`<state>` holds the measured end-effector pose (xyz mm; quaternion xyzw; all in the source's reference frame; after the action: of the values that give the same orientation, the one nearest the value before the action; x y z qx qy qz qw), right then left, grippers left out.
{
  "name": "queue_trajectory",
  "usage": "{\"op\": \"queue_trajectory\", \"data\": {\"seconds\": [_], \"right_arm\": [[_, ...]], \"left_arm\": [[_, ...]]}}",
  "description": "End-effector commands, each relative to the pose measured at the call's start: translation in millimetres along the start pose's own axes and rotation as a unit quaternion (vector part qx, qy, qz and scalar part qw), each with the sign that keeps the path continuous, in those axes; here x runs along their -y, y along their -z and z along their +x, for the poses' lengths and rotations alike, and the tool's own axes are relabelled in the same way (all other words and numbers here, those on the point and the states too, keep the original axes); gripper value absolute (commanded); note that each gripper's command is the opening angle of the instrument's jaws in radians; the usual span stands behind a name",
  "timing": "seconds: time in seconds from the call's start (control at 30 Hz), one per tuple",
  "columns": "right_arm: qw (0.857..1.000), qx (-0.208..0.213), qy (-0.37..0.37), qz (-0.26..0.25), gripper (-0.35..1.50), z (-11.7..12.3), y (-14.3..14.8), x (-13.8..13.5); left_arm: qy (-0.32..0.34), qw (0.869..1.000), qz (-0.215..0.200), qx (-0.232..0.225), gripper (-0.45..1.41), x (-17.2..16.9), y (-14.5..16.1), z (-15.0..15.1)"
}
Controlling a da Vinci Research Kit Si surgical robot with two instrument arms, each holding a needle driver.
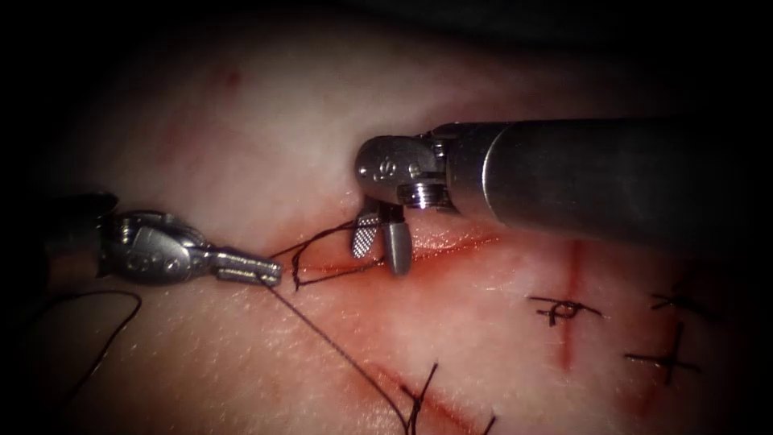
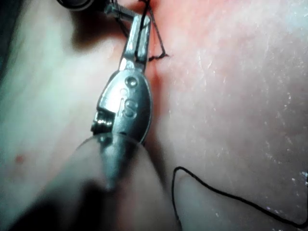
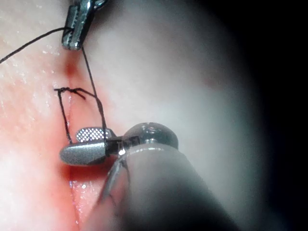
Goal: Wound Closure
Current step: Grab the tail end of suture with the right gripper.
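Observation:
My left tool point(image 1: 270, 272) lies left of the cut point(image 1: 451, 246) with its jaws shut on the dark thread point(image 1: 322, 330) near its tip. From there one strand runs down and right across the tissue point(image 1: 266, 145), and a short loop point(image 1: 298, 266) runs to the left end of the cut. My right tool point(image 1: 380, 256) points down over the cut with its jaws open. In the right wrist view the thread point(image 3: 98, 108) runs from the left tool point(image 3: 74, 41) into the gap of the right tool point(image 3: 72, 144). The left wrist view shows the left tool point(image 2: 143, 19) shut on thread.
Finished stitches point(image 1: 564, 308) with cut ends sit right of the tools, across a red mark. A second cut with stitches point(image 1: 419, 395) lies at the lower middle. Slack thread point(image 1: 113, 322) curls on the tissue under the left tool. Red fluid point(image 1: 435, 242) wets the cut.

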<state>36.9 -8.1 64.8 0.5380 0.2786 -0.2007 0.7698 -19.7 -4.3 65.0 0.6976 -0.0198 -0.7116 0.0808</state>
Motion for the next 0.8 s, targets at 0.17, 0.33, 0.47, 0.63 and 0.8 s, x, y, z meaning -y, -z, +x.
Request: {"op": "queue_trajectory", "data": {"seconds": [0.17, 0.33, 0.47, 0.63, 0.8], "right_arm": [[1.000, 0.008, 0.002, -0.003, 0.42, 0.2, -1.3, -1.3], [0.999, 0.039, -0.002, -0.002, -0.35, 0.6, -1.5, -1.0], [0.998, 0.054, -0.005, -0.008, -0.35, 1.0, -1.3, -0.8], [0.999, 0.049, -0.004, -0.005, -0.35, 1.8, -0.6, -0.3], [0.999, 0.033, 0.010, -0.008, -0.35, 3.7, 0.3, -0.3]], "left_arm": [[-0.001, 1.000, -0.001, -0.002, -0.45, 0.3, -0.2, -0.5], [-0.001, 1.000, -0.002, -0.002, -0.45, 0.2, -0.2, -0.3], [-0.001, 1.000, -0.002, -0.002, -0.45, 0.2, -0.2, -0.2], [-0.002, 1.000, -0.001, -0.002, -0.45, -0.1, -0.4, 0.0], [-0.006, 1.000, 0.007, 0.012, -0.45, -1.3, -1.4, 0.7]]}}
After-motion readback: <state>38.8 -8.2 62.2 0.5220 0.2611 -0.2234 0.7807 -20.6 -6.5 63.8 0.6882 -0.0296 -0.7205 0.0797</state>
